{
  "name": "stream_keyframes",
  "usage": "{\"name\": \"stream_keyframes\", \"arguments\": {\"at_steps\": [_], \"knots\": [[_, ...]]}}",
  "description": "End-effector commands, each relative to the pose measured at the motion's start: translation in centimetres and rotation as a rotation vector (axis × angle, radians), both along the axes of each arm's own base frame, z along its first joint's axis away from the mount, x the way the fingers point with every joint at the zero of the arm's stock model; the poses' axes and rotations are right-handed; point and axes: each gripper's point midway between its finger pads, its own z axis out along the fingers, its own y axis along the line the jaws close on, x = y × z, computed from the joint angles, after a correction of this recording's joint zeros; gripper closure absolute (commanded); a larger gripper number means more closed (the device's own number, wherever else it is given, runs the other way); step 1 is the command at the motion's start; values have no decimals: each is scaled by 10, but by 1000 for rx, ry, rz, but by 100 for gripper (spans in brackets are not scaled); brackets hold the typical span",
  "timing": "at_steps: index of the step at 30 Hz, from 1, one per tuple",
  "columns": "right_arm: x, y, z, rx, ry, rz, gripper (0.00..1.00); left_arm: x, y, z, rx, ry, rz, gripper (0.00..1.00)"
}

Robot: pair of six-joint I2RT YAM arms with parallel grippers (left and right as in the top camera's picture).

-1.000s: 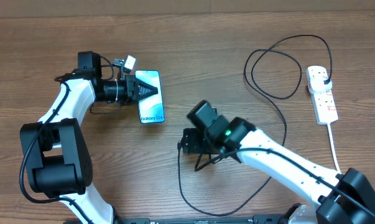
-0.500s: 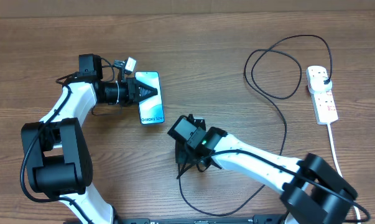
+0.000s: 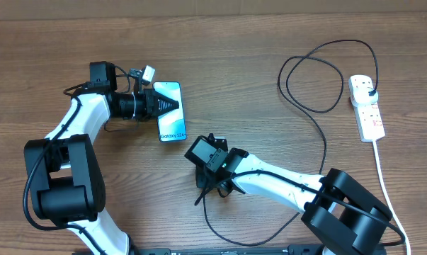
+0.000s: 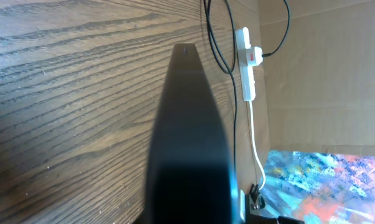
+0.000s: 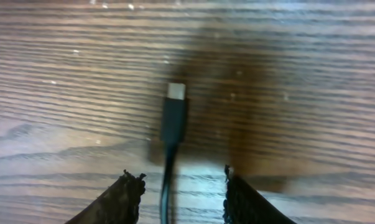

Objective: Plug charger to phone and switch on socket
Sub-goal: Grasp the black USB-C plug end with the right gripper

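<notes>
R fingers point(image 5: 126, 196), apart & empty, have moved to straddle charger point(image 5: 173, 118) tip; L fingers point(image 3: 168, 104) clenched on phone point(image 3: 173, 129), holding it up.

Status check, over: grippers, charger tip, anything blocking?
Left gripper holding the slim teal-screened phone. Right gripper open, straddling thin black charger cable's connector tip, not gripping yet. Nothing blocking the tip.

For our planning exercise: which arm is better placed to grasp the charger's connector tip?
Right: the right gripper straddles the black connector tip, jaws apart; the left gripper is holding the slim blue-screened phone.
</notes>
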Motion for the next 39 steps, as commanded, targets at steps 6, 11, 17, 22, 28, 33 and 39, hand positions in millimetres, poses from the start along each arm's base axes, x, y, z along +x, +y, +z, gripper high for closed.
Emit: {"name": "stream_keyframes", "arguments": {"at_steps": [6,11,17,22,28,33,39], "knots": [[1,7,-10,-12,-17,16,67,-2,-1,7,-26,-8,-5,96],[5,7,-10,-16,-36,10,74,-2,-1,7,-26,-8,-5,96],[3,5,-11,-25,-29,10,82,-2,-1,7,-26,-8,-5,96],[4,4,-11,-30,-32,8,84,-2,-1,7,-27,-8,-5,96],[7,5,-11,-31,-52,3,88,-2,-1,7,-27,-5,-3,96],[9,6,-10,-25,-60,2,96,-2,-1,7,-28,-4,-4,96],[7,5,-11,-29,-46,4,96,-3,-4,12,-57,-18,-17,96]]}}
